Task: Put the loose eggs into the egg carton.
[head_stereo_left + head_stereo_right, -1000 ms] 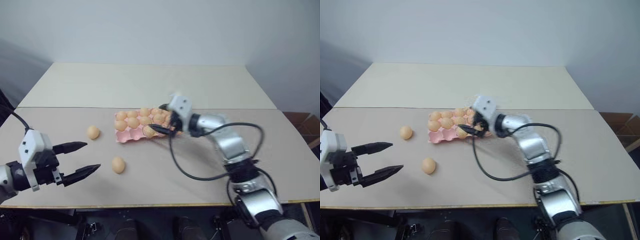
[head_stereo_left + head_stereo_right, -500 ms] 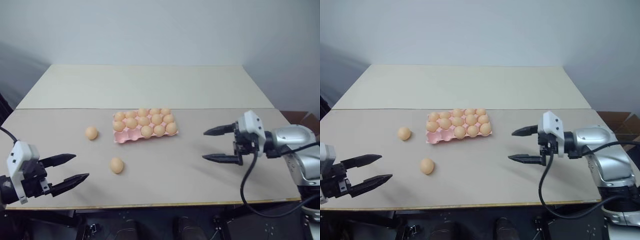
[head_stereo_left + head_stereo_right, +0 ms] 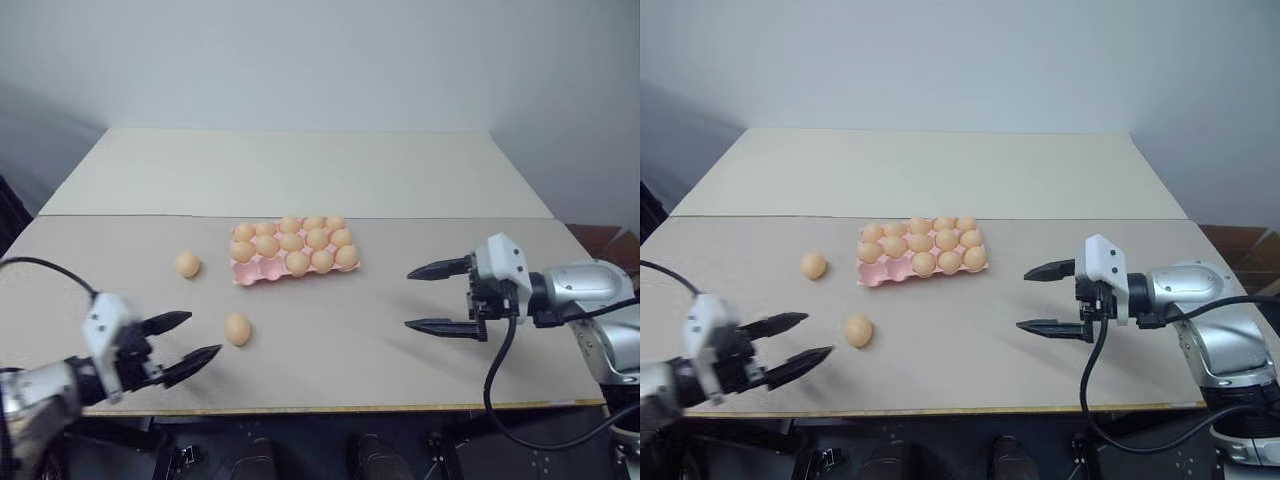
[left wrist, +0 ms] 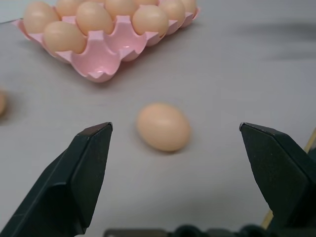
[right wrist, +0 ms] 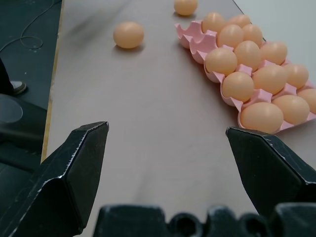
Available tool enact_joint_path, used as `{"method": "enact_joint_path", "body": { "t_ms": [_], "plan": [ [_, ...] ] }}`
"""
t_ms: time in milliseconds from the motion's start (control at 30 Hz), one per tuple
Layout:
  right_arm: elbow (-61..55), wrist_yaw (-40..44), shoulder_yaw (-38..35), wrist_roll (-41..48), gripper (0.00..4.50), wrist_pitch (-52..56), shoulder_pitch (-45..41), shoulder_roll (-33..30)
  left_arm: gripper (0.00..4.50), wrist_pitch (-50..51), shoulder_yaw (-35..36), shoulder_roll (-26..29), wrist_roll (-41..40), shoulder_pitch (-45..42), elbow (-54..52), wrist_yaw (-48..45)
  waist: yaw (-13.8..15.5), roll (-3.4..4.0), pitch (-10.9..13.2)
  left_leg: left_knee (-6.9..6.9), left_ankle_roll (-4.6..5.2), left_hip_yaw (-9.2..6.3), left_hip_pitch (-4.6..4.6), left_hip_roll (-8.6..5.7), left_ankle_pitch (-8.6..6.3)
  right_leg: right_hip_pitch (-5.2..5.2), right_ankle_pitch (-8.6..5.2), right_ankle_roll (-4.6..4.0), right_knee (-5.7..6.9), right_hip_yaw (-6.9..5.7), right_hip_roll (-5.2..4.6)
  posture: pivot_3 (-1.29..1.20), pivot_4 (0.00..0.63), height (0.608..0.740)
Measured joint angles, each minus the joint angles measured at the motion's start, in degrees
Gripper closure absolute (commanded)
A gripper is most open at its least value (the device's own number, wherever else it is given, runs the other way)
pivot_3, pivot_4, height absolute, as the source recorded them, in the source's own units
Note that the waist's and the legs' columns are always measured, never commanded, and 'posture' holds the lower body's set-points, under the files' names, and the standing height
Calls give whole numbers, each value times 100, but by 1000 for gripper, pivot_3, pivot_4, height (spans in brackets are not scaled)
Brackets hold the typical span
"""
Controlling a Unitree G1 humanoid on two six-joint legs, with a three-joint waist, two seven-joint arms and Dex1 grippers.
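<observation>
Egg carton [image 3: 292, 252] unmoved, right hand [image 3: 437, 298] withdrawn from it, left hand [image 3: 188, 340] nearer egg [image 3: 237, 329]

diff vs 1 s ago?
The right gripper has pulled away from the egg carton to the right, fingers open and empty, leaving an egg in the front row. The left gripper has moved in toward the near loose egg, fingers open. Both loose eggs and the carton stayed put.

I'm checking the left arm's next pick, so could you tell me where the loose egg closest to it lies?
In the left eye view that egg lies on the table, left of centre, just ahead of the open left gripper and nearer than the pink carton.
</observation>
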Motion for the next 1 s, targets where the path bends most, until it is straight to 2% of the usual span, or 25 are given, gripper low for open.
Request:
{"method": "enact_joint_path", "body": {
  "t_ms": [133, 367, 467, 633, 667, 733, 867, 1000],
  "plan": [
    [-82, -47, 1, 63, 52, 0, 5, 3, 0, 52, -816, -539, 624, -471, -5, 1015, 40, -2, -2, 0, 0, -1, 3, -2, 0, 4, 4, 7, -1, 4, 2, 0, 150, 740],
    [-203, -154, -4, 109, 52, 0, 26, 3, 0, 952, -1613, -924, 1086, -900, 55, 2109, 39, -4, -2, 0, 1, -3, 7, -4, 0, 5, 5, 9, 2, 7, 3, 0, 150, 740],
    [-236, -210, -12, 128, 0, 0, 39, 3, 587, 1276, -1711, -1031, 1104, -1119, 144, 2324, 41, -4, -2, 0, 1, -4, 9, -5, 0, 8, 5, 9, 2, 7, 3, 0, 150, 740],
    [-290, -272, -18, 212, 0, 0, 73, 3, 2142, 1389, -1776, -1035, 1109, -1232, 165, 2374, 38, -4, -2, 0, 1, -4, 9, -7, 0, 8, 5, 9, 1, 9, 2, 0, 150, 740],
    [-291, -318, -20, 217, 0, 1, 74, 3, 2283, 1402, -1774, -1029, 1103, -1232, 158, 2370, 38, -4, -2, 0, 1, -4, 9, -7, 0, 9, 5, 9, 2, 9, 2, 0, 150, 740],
    [-292, -367, -39, 235, 0, 1, 78, 3, 2283, 1444, -1755, -961, 1075, -1226, 135, 2308, 38, -4, -3, 0, 1, -5, 11, -7, 0, 9, 5, 9, 2, 8, 2, 0, 150, 740],
    [-304, -403, -129, 301, 0, 1, 177, -4, 2283, 1536, -1535, -377, 945, -1304, -98, 1966, 39, -4, -2, 0, 1, -8, 10, -7, 0, 8, 4, 8, 1, 7, 2, 0, 150, 740],
    [-330, -462, -118, 318, 0, 1, 173, 12, 2283, 1533, -1313, -256, 703, -2161, -89, 1782, 74, -4, -3, 2, 1, -13, 19, -12, 0, 31, 4, 9, -3, 1, -1, 0, 150, 740]
  ]
}}
